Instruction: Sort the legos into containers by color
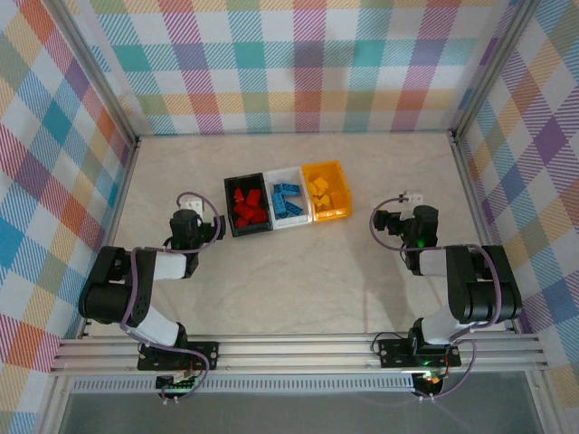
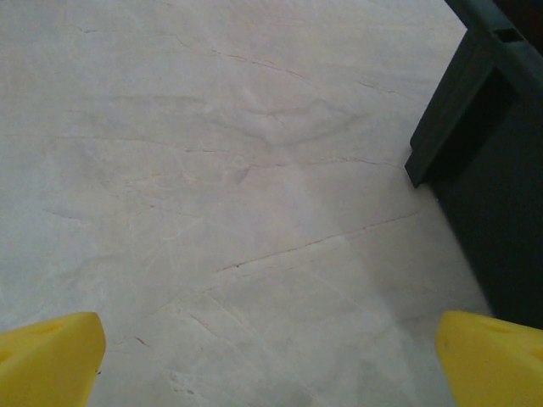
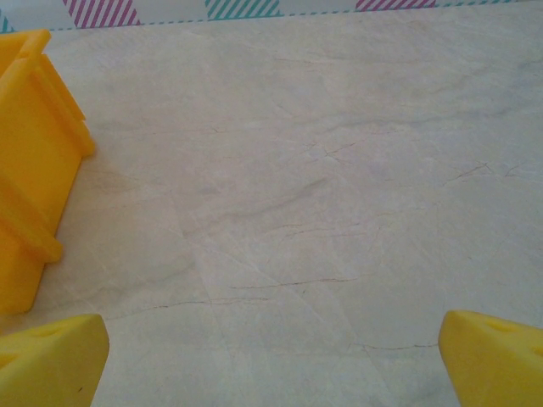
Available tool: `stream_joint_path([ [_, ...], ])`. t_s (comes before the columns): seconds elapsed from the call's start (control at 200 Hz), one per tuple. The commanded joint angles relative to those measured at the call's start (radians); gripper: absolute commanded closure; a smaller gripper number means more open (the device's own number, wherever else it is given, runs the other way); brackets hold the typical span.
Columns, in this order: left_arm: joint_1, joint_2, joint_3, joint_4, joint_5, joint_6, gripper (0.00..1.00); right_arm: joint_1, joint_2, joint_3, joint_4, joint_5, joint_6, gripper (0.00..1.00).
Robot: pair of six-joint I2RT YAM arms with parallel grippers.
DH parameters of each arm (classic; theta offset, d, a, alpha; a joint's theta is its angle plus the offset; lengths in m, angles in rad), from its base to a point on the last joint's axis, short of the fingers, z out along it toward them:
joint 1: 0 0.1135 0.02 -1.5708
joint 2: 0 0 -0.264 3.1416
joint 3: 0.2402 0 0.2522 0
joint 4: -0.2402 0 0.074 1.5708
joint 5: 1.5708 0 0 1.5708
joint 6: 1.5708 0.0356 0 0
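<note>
Three bins stand side by side at the table's middle. The black bin (image 1: 232,221) holds red legos (image 1: 249,207), the white bin (image 1: 299,218) holds blue legos (image 1: 288,201), and the orange-yellow bin (image 1: 341,213) holds yellow legos (image 1: 321,193). My left gripper (image 1: 188,213) rests left of the black bin (image 2: 492,161), open, bare tabletop between its yellow fingertips (image 2: 51,356). My right gripper (image 1: 412,204) sits right of the orange-yellow bin (image 3: 30,161), open as well with nothing between its fingertips (image 3: 492,356).
Checkered walls (image 1: 298,63) enclose the pale marbled table (image 1: 298,289) on three sides. Both arms reach out over the table from their bases on the aluminium rail (image 1: 298,348) at the near edge.
</note>
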Motion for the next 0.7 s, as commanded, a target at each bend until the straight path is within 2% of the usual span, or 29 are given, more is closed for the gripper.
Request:
stream_joint_path([
  [0.0,0.019,0.006,-0.004,0.099,0.02,-0.014,0.0,-0.004,0.001,0.003,0.037,-0.009,0.012,0.0],
  [0.115,0.02,0.008,-0.012,0.111,0.026,-0.012,0.0,-0.004,0.001,0.003,0.04,-0.01,0.013,0.0],
  [0.225,0.019,0.004,-0.023,0.127,0.094,0.015,0.0,-0.004,-0.001,-0.003,0.048,-0.009,0.012,0.0],
  [0.43,0.027,0.012,-0.007,0.108,0.049,-0.011,0.0,-0.004,-0.012,-0.051,0.126,-0.018,0.01,0.0],
  [0.555,0.027,0.012,-0.006,0.107,0.05,-0.011,0.0,-0.004,0.001,0.006,0.033,-0.009,0.012,0.0],
  [0.695,0.027,0.012,-0.007,0.108,0.05,-0.011,0.0,-0.004,0.002,0.003,0.036,-0.008,0.013,0.0],
])
